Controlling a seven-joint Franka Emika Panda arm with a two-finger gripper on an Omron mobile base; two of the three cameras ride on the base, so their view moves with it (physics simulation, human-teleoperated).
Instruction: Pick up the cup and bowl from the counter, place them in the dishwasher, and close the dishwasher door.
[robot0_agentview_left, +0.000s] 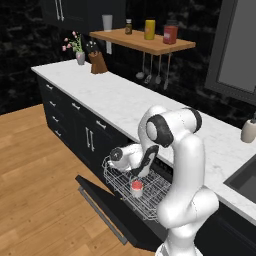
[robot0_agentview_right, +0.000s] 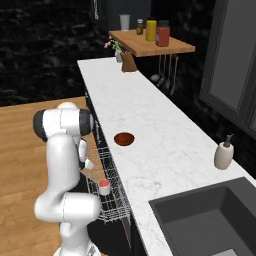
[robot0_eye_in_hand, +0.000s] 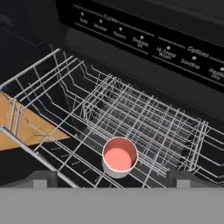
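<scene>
A: Where is the small grey-white cup with the red inside (robot0_eye_in_hand: 120, 157)?

B: Upright in the white wire rack (robot0_eye_in_hand: 144, 118) of the black dishwasher (robot0_eye_in_hand: 144, 33), mouth up, resting on the wires. In the hand view it sits at six o'clock, just above the fingertips.

A: And the two-finger gripper (robot0_agentview_left: 141, 167)?

B: Jaws spread wide, clamped on nothing; it hangs just over the cup, likely because the cup is let go.

A: The glossy reddish-brown shallow bowl (robot0_agentview_right: 124, 138)?

B: On the white marble-patterned counter (robot0_agentview_right: 150, 125), near its front edge, at about one o'clock from the rack in the right base view. I judge it comes next.

A: The flat black drop-down door (robot0_agentview_left: 107, 210)?

B: Tilted partway open, so the rack stays reachable.
</scene>
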